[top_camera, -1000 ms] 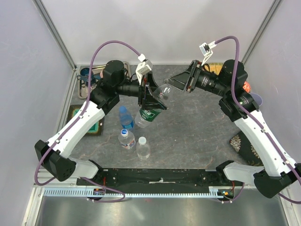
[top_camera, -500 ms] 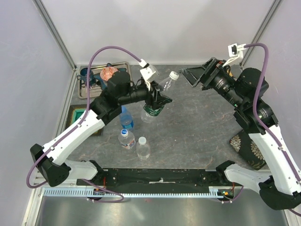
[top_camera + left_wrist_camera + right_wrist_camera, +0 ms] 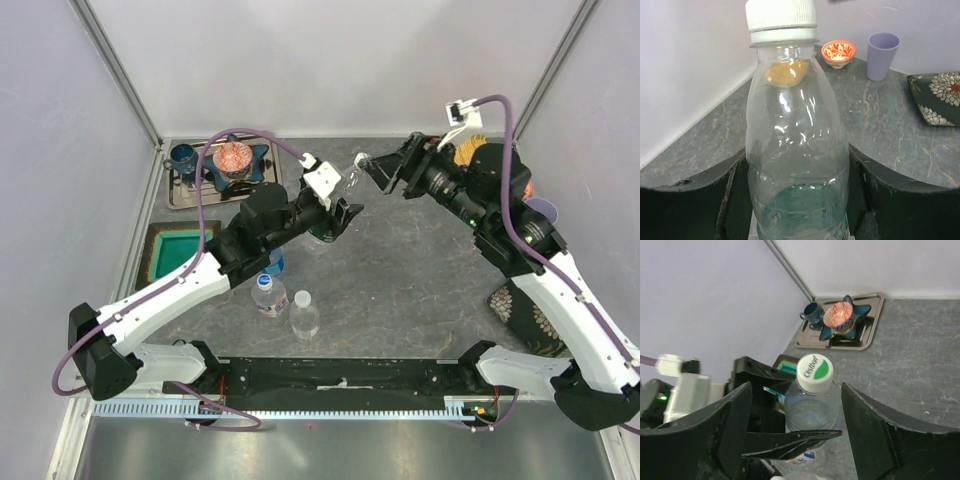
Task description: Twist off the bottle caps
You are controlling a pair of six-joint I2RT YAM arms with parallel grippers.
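Greenish plastic marks the bottle (image 3: 797, 150) in hand: the left gripper (image 3: 336, 213) is clamped round its lower body, holding it above the table (image 3: 420, 260), long axis tilted up toward the right gripper (image 3: 796, 390). That gripper is spread wide and grips nothing, with the white cap (image 3: 815, 372) lying between its 2 fingers, so it looks placed to close and twist. Of 4 bottles, the other 3 stand close together: blue bottle (image 3: 271, 262), labelled bottle (image 3: 268, 296), clear bottle (image 3: 304, 314).
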